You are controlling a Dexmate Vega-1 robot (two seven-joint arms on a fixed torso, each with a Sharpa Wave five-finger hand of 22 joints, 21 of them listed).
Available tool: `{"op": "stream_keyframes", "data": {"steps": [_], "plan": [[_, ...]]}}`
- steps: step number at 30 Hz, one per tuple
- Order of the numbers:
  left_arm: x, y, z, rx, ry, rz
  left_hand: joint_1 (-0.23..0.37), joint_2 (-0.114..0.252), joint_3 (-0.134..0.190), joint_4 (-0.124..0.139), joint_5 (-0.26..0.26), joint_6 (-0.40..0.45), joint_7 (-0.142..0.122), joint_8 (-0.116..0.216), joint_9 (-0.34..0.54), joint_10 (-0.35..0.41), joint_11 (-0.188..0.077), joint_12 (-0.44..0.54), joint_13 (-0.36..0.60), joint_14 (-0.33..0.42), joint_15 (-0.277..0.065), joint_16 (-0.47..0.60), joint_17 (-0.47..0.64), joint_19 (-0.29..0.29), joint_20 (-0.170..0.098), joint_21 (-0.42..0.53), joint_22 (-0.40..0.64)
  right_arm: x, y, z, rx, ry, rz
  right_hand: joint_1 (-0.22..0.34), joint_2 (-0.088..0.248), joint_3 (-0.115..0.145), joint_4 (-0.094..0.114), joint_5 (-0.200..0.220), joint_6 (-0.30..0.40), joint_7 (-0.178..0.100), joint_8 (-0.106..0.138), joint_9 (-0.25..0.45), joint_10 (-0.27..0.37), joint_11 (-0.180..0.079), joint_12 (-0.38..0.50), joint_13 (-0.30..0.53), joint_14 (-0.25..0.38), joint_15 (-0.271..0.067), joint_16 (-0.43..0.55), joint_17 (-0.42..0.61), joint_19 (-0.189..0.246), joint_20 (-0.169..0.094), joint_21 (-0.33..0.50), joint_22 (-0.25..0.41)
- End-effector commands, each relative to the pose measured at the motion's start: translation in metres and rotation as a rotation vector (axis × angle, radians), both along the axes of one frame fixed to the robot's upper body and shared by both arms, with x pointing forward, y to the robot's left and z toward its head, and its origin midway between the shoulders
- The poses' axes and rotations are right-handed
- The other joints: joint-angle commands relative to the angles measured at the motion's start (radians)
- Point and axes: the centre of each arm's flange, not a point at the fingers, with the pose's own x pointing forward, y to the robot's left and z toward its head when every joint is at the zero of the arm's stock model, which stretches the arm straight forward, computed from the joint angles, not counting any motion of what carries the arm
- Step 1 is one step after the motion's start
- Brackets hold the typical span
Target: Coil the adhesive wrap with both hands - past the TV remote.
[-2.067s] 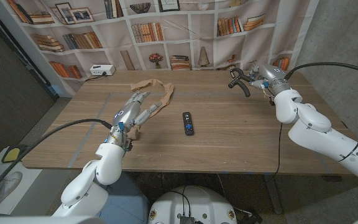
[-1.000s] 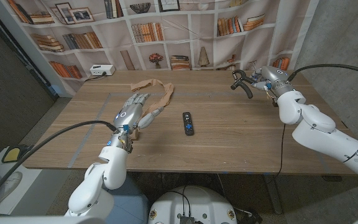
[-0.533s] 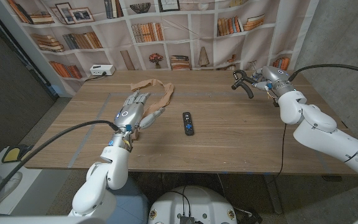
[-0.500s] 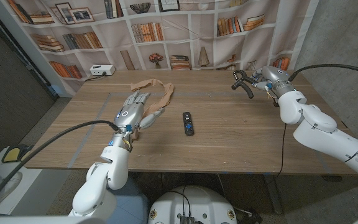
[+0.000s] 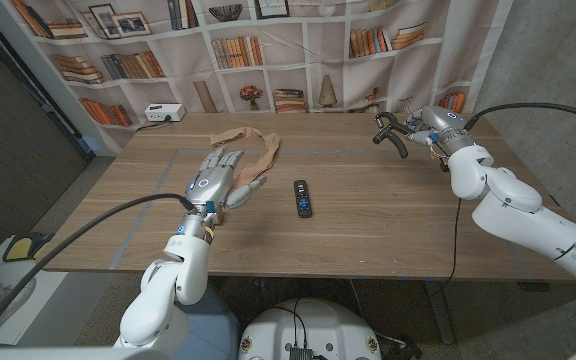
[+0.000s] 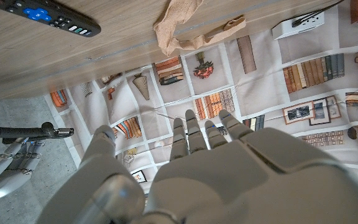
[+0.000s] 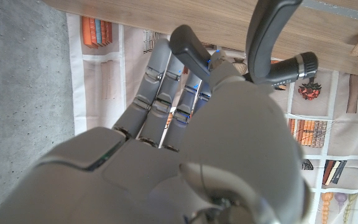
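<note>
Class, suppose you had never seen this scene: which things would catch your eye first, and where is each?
The left hand hovers open just short of the tan adhesive wrap crumpled toward the table's far edge. The black TV remote lies mid-table, right of that hand. At the far right corner, the right hand holds a black curved handle.

Light even & fairly bright, no hard glare. Table (image 5: 368,215) gets only soft, faint shadows under arms. Head view sharp at centre, w/ wide-angle bending at edges. Wrist views: near hand surfaces slightly soft, backdrop (image 6: 241,68) crisp; grey wall side dimmer, corners darker.
</note>
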Motion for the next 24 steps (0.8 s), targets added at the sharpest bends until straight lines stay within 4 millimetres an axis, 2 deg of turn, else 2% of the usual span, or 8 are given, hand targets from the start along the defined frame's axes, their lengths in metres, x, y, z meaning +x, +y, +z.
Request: {"op": "stream_keyframes", "data": {"steps": [1, 10, 13, 24], "plan": [[0.001, 0.001, -0.004, 0.023, 0.008, 0.020, 0.010, -0.007, 0.002, -0.006, 0.002, 0.012, -0.001, 0.003, 0.002, 0.010, 0.002, 0.006, 0.004, 0.006, -0.002, 0.008, 0.003, 0.000, 0.009, 0.001, 0.003, 0.002, 0.004, 0.000, -0.008, 0.005, 0.004, 0.060, 0.067, 0.045, -0.017, 0.004, 0.003, -0.010, -0.001, 0.002, 0.013, -0.009, -0.001, 0.003, 0.058, -0.161, -0.005, 0.006, -0.006, -0.117, 0.010, -0.003], [0.001, 0.007, -0.006, 0.037, 0.014, 0.036, 0.024, -0.002, 0.006, -0.004, 0.003, 0.021, -0.001, 0.005, 0.003, 0.018, -0.008, 0.008, 0.004, 0.012, -0.008, 0.010, 0.003, 0.003, 0.008, 0.002, 0.003, 0.006, 0.011, 0.000, -0.016, 0.018, 0.016, 0.059, 0.067, 0.047, -0.017, 0.004, 0.004, -0.010, -0.001, 0.003, 0.015, -0.009, -0.002, 0.006, 0.058, -0.161, -0.007, 0.011, -0.009, -0.116, 0.020, -0.011], [0.004, 0.009, -0.007, 0.036, 0.025, 0.033, 0.027, -0.001, 0.007, -0.003, 0.003, 0.022, -0.002, 0.005, 0.003, 0.017, -0.003, 0.007, 0.005, 0.012, -0.007, 0.010, 0.003, 0.004, 0.009, 0.002, 0.003, 0.007, 0.012, 0.000, -0.012, 0.015, 0.020, 0.058, 0.067, 0.048, -0.017, 0.003, 0.004, -0.011, -0.001, 0.003, 0.020, -0.008, -0.002, 0.005, 0.059, -0.161, -0.008, 0.013, -0.008, -0.117, 0.025, -0.015], [0.010, 0.013, -0.012, 0.050, 0.050, 0.042, 0.044, 0.006, 0.014, -0.005, 0.004, 0.023, -0.003, 0.004, 0.003, 0.018, -0.010, 0.006, 0.005, 0.012, -0.011, 0.009, 0.002, 0.005, 0.011, 0.002, 0.003, 0.008, 0.013, 0.000, -0.012, 0.020, 0.016, 0.056, 0.068, 0.051, -0.017, 0.003, 0.006, -0.014, -0.001, 0.004, 0.018, -0.008, -0.006, 0.007, 0.059, -0.160, -0.012, 0.016, -0.012, -0.118, 0.035, -0.025]]}}
